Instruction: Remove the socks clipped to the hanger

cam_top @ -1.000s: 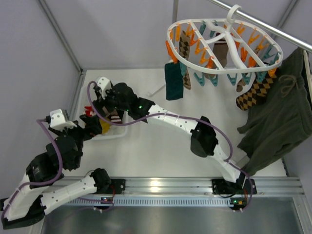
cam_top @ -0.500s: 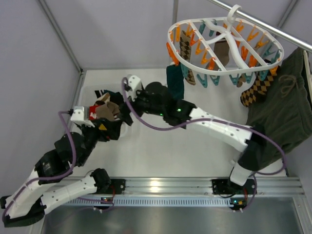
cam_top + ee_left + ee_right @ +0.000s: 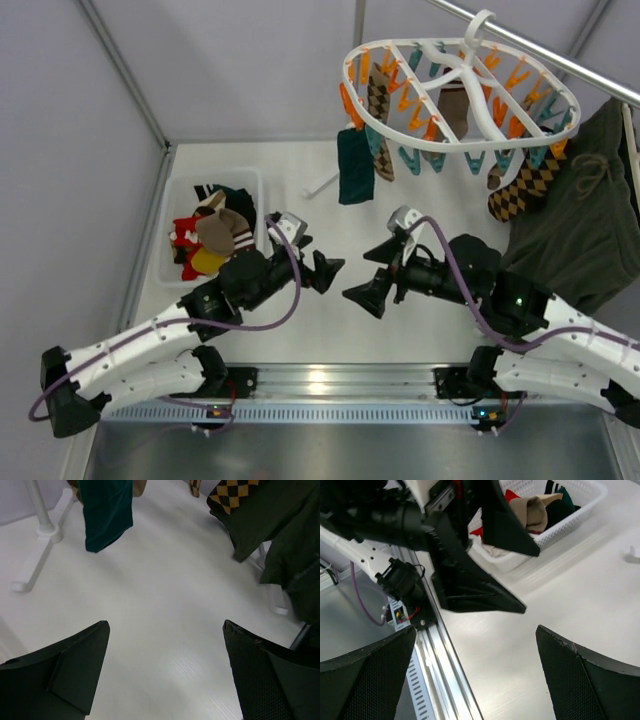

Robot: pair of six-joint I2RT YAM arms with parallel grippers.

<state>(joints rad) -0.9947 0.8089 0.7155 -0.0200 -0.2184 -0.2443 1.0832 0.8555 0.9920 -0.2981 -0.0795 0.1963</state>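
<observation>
The white oval hanger (image 3: 470,135) hangs from the rail at the top right. A dark teal sock (image 3: 355,167), argyle socks (image 3: 378,100) (image 3: 524,188) and a brown sock (image 3: 455,108) hang from its clips. My left gripper (image 3: 322,270) and right gripper (image 3: 368,272) are both open and empty. They face each other high over the table, below the hanger. The left wrist view shows the open left gripper (image 3: 166,625), the teal sock (image 3: 106,515) and an argyle sock (image 3: 235,492). The right wrist view shows the open right gripper (image 3: 476,630) and the left gripper's fingers (image 3: 475,585).
A white basket (image 3: 252,180) at the left holds several loose socks (image 3: 215,232); it also shows in the right wrist view (image 3: 570,515). A dark green garment (image 3: 580,230) hangs at the right. A white stand foot (image 3: 37,555) rests on the table. The metal base rail (image 3: 330,380) runs along the near edge.
Both grippers have left the basket. The right arm swung back to the right, the left gripper moved toward the middle, and they now face each other open.
</observation>
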